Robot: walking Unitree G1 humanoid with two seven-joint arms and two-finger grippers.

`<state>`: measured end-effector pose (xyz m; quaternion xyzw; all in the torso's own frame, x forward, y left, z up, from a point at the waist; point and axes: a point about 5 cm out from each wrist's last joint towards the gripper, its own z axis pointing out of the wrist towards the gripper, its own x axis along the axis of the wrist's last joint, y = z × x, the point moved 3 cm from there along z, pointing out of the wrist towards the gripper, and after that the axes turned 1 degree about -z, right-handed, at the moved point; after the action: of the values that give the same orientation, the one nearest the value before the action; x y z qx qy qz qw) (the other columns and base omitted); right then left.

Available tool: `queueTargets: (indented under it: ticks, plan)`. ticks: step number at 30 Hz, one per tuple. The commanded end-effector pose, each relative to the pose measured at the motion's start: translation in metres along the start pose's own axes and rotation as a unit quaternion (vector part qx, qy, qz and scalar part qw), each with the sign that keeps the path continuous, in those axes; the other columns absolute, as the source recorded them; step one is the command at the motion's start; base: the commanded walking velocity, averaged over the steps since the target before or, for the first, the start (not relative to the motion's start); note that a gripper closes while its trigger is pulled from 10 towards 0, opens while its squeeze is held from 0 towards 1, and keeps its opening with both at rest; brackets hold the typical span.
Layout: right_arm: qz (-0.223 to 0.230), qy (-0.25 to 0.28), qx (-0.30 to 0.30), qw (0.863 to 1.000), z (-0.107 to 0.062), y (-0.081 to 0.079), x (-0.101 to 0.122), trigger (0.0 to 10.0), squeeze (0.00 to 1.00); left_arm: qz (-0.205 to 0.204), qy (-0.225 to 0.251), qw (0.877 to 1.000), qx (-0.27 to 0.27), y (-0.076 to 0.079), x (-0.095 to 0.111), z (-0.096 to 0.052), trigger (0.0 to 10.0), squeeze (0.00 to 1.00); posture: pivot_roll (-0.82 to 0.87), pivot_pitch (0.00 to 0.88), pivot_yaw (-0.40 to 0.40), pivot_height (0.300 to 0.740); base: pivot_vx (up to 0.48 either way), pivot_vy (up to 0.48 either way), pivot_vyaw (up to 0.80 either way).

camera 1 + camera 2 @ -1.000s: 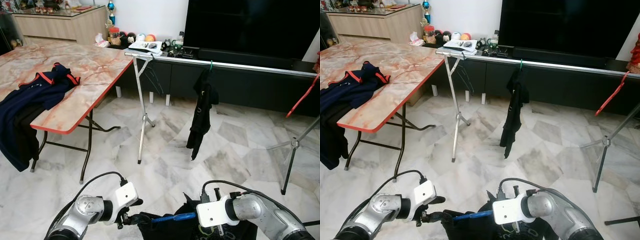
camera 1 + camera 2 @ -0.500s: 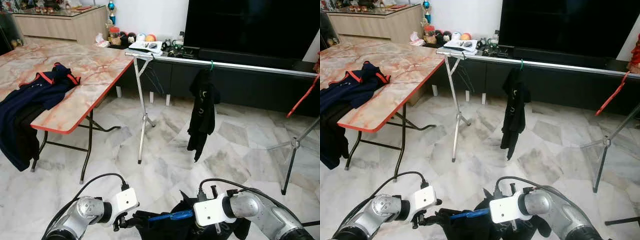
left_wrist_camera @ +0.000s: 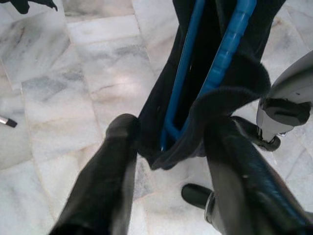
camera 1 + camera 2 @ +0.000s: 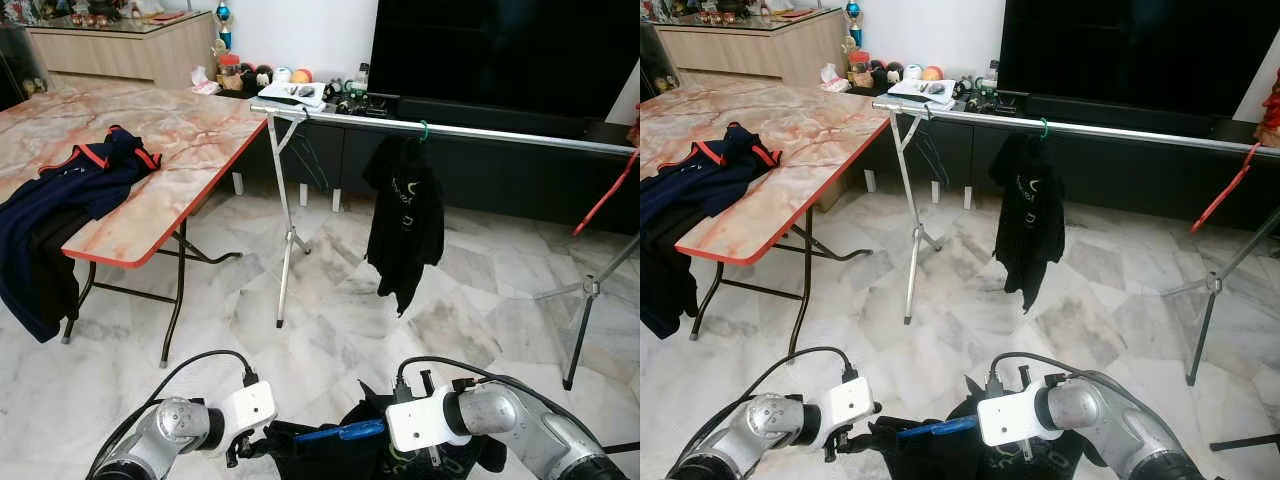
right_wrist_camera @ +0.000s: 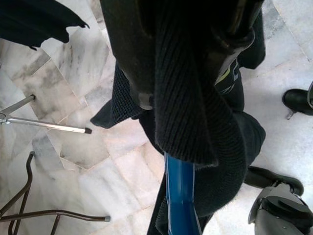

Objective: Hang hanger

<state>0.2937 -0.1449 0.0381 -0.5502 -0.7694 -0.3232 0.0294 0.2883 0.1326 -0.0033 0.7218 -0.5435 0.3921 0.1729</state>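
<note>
We judge the main risks as follows: the dark garment [image 4: 330,455] could slide off the blue hanger [image 4: 340,432] while it is carried, since the hanger is held low between the two grippers by cloth as much as by plastic; and the hook may miss the silver rail [image 4: 500,133], which stands well apart across the marble floor [image 4: 330,300]. Reading from the robot's left: a folding table [image 4: 150,215] carries a navy garment [image 4: 70,175] draped over its near left edge; a black garment [image 4: 403,215] on a green hook [image 4: 423,130] already hangs from the rail, so a crowded approach could knock it. We see the left gripper [image 3: 168,142] with its fingers [image 3: 105,176] spread wide, straddling the hanger's end and the cloth bunched around it, touching the cloth on one side at least. The right gripper [image 5: 188,73] pinches the knitted cloth and the hanger beneath it, its fingers well apart with the cloth between them, with the blue bar emerging just below.
</note>
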Motion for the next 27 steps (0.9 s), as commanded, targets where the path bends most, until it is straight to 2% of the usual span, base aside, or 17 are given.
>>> queueTargets:
  ticks: [1, 27]
  plan:
    - [-0.014, 0.011, -0.019, 1.0, -0.0037, 0.0122, 0.0076, 10.0, 0.0, 0.007, -0.014, 1.0, -0.008, 0.0011, -0.0029, 0.0006, 0.0, 0.0, 0.04, 0.007, -0.003, 0.74, 0.0, 0.0, 0.0]
    - [-0.005, 0.002, -0.027, 1.0, -0.0036, 0.0126, 0.0033, 10.0, 0.0, 0.009, -0.02, 1.0, -0.013, 0.0018, -0.0045, 0.0013, 0.0, 0.0, 0.05, 0.008, -0.001, 0.74, 0.0, 0.0, 0.0]
